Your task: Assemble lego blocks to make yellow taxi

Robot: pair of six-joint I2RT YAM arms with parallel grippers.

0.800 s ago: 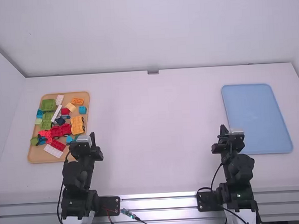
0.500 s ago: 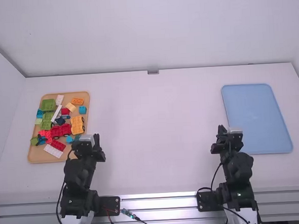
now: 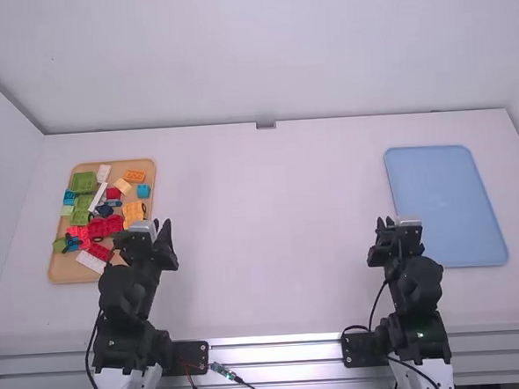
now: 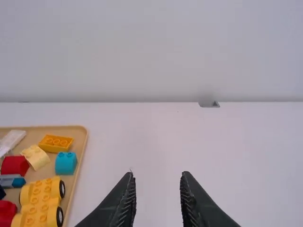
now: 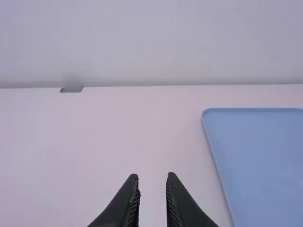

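Observation:
My left gripper [image 3: 162,224] is at the near right edge of the tan tray [image 3: 60,275] in the high view, open with nothing between its fingers. In the left wrist view the left gripper [image 4: 157,176] points across bare table, right of the tray. Its yellow wheeled piece [image 4: 40,202] has black wheels; beyond it are a yellow-orange brick [image 4: 56,143], a pale yellow brick [image 4: 36,157] and a teal brick [image 4: 66,163]. My right gripper [image 3: 385,223] is beside the blue tray [image 3: 445,201], left of its near part. The right gripper [image 5: 152,177] is open and holds nothing.
Green pieces [image 3: 83,183], red pieces [image 3: 98,228] and white bricks [image 3: 93,261] crowd the tan tray at the left. Bare white table [image 3: 270,229] stretches between the two trays. A wall [image 3: 269,62] rises at the table's far edge.
The left gripper has risen a little up the picture and its arm has swung slightly left, now covering part of the tan tray's near right corner. The right arm has shifted only slightly.

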